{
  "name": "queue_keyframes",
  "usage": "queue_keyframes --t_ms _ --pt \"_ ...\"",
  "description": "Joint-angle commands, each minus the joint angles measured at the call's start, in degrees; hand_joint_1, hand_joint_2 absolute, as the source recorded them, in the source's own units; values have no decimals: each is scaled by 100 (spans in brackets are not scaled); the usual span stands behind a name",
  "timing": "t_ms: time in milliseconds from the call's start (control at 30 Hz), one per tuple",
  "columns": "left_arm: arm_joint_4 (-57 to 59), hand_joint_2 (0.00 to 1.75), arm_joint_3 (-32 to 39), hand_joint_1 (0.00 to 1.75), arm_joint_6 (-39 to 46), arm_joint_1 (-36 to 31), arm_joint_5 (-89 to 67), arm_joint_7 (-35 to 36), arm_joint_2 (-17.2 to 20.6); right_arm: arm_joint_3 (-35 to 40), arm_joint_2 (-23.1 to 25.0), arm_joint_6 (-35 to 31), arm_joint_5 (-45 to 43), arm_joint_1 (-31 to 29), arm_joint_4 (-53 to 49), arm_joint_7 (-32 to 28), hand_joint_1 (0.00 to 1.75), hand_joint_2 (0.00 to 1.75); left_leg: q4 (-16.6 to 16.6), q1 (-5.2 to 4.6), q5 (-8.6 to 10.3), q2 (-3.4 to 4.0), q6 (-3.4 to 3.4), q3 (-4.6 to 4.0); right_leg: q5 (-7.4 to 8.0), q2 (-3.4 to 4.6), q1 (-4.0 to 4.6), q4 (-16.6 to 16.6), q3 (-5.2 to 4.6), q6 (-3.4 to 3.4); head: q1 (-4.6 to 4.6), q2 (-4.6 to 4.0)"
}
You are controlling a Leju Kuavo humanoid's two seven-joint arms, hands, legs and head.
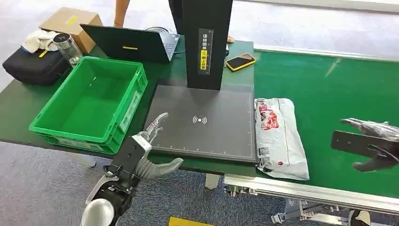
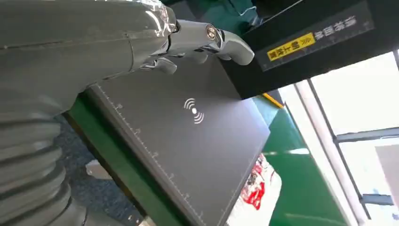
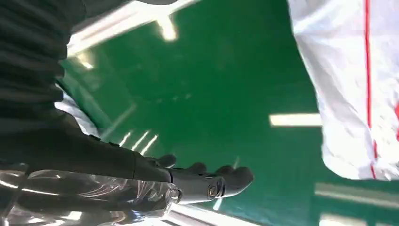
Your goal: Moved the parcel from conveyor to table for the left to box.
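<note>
Parcel (image 1: 280,136) lies flat on the green conveyor (image 1: 339,94), between my two hands, touching the dark scanner pad (image 1: 202,122). My right hand (image 1: 371,143) hovers well to its right, fingers spread, empty. My left hand (image 1: 148,150) hangs open at the pad's near corner.

- One white parcel (image 1: 280,138)
- One green crate (image 1: 91,104)
- One dark scanner pad (image 1: 204,123)
- One laptop (image 1: 134,43)
- One phone (image 1: 240,61)
- One cardboard box (image 1: 70,24)
- One black bag (image 1: 33,67)
- Two robot hands: left hand (image 1: 147,150), right hand (image 1: 371,143)
</note>
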Motion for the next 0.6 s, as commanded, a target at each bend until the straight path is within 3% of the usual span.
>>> queue_keyframes --t_ms 33,300,600 --pt "244 175 -20 0 147 -133 -29 52 265 3446 2135 -817 953 -3045 2320 -79 0 175 -23 14 5 74 -11 40 31 75 14 -26 12 -19 -7 -2" --pt "287 175 -49 0 261 -125 52 62 324 3916 2525 -1064 1344 -2951 2712 -11 0 175 -17 12 17 16 -18 20 13 12 14 -9 10 -18 -7 0" --pt "594 175 -245 0 208 -483 132 31 342 4134 2232 -672 1341 -2744 2707 -4 0 175 -17 9 27 -48 -16 -5 10 -53 9 -14 7 -20 -4 -2"
